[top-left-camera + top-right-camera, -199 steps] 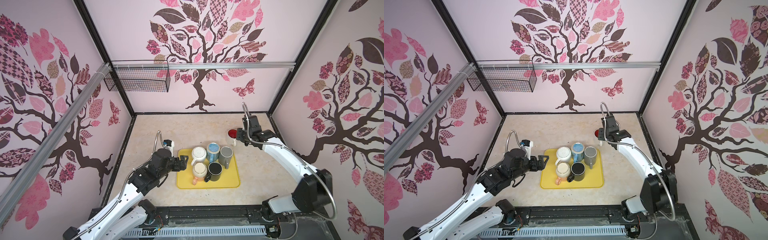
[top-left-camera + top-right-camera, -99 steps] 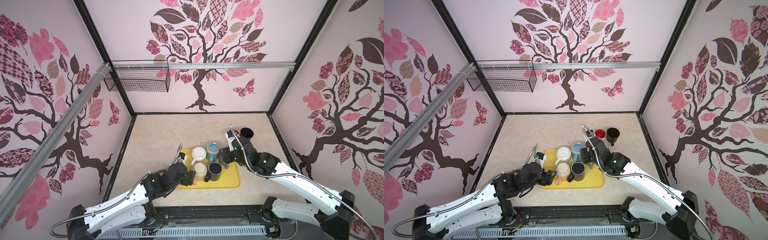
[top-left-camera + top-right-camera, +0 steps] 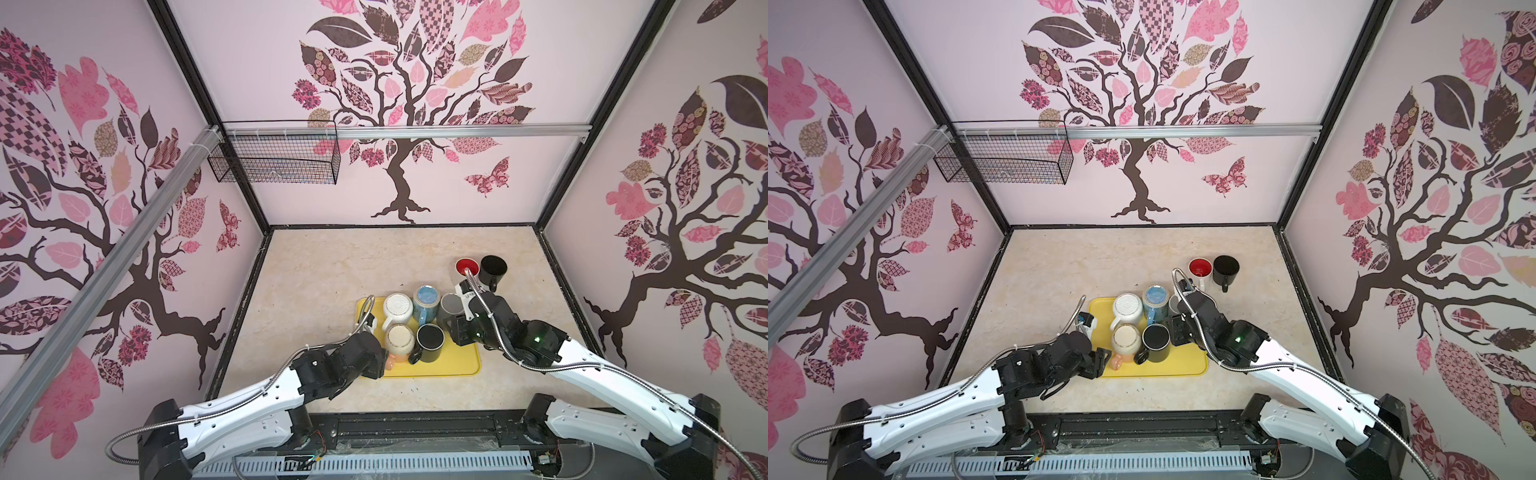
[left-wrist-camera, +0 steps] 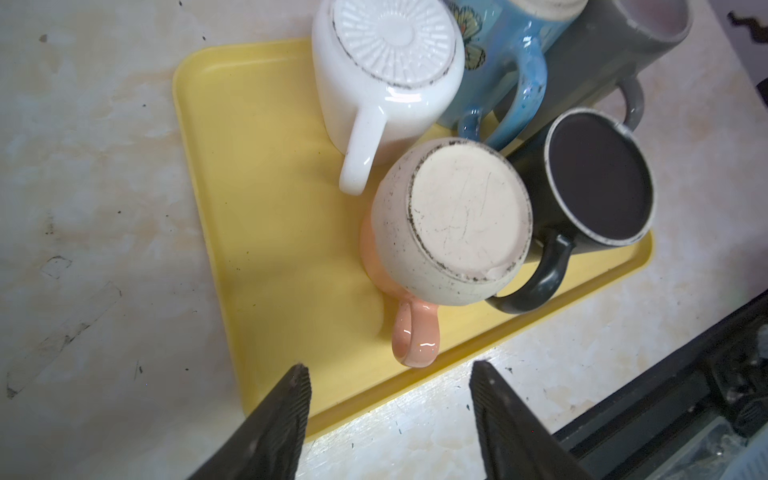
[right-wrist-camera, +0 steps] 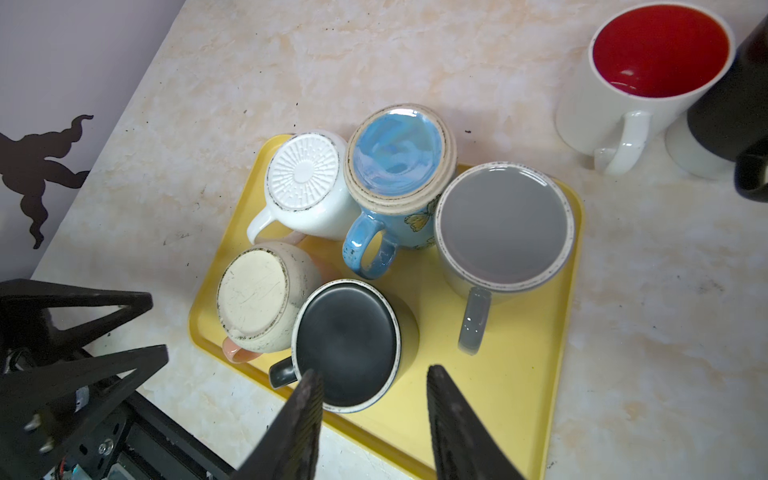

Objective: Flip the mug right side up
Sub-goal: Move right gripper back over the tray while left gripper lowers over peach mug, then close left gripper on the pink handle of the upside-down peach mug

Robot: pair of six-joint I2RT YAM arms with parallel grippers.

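Jaws apart; yellow tray (image 3: 457, 362) holds five inverted mugs (image 3: 398, 306), apparently touching.

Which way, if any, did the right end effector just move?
Yes: the right end effector came nearer, from beyond the far right corner of the yellow tray to above its right side.

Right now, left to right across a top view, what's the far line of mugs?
Upside-down white ribbed-base mug, upside-down blue glazed mug, upright white mug with red inside, upright black mug; grey mug just right of the blue one.
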